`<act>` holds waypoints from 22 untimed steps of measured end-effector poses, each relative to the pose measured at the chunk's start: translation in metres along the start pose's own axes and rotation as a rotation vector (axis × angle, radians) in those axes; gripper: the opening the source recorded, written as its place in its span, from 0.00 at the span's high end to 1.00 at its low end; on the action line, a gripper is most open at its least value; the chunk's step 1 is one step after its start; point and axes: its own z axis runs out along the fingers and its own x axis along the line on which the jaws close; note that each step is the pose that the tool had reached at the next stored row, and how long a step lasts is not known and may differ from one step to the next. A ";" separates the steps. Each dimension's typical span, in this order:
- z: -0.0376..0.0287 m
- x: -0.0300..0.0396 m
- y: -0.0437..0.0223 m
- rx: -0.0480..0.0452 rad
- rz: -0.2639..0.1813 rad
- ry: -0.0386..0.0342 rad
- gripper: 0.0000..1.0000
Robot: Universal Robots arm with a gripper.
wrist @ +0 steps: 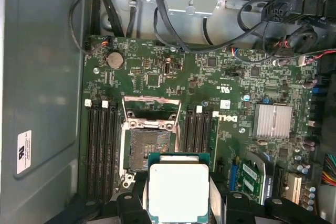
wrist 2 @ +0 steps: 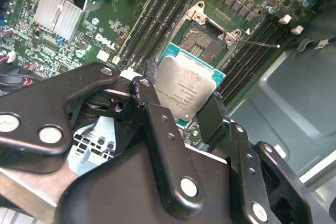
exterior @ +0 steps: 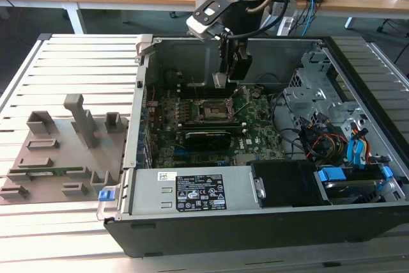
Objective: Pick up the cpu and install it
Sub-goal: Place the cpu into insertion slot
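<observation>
Now: cpu (wrist 2: pixel 186 92) gripped above the bare socket (wrist 2: pixel 207 38)

The cpu is held by two opposite edges between the black fingers (wrist 2: pixel 152 114) of the claw (wrist 2: pixel 181 97). The claw is closed down to the chip's width and carries nothing else. The dull metal lid is left uncovered and faces both wrist cameras. An edge grip is judged to have been chosen so that the underside is left free of the fingers and can meet the socket's contacts.

In the exterior view the claw (exterior: pixel 222 76) is seen inside the open computer case (exterior: pixel 255 218), which lies on its side on the slatted desk (exterior: pixel 64 62). The chip is held apart from the motherboard (wrist: pixel 220 77). The socket is seen uncovered, with its metal bracket swung back, between the banks of memory slots (wrist: pixel 100 145). The chip hangs near the socket and is not yet seated. Whether it is lined up squarely over the opening cannot be told. No contact between chip and board is visible.
</observation>
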 end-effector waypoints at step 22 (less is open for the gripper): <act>0.0177 0.0007 0.0008 0.0001 0.000 -0.0001 0.45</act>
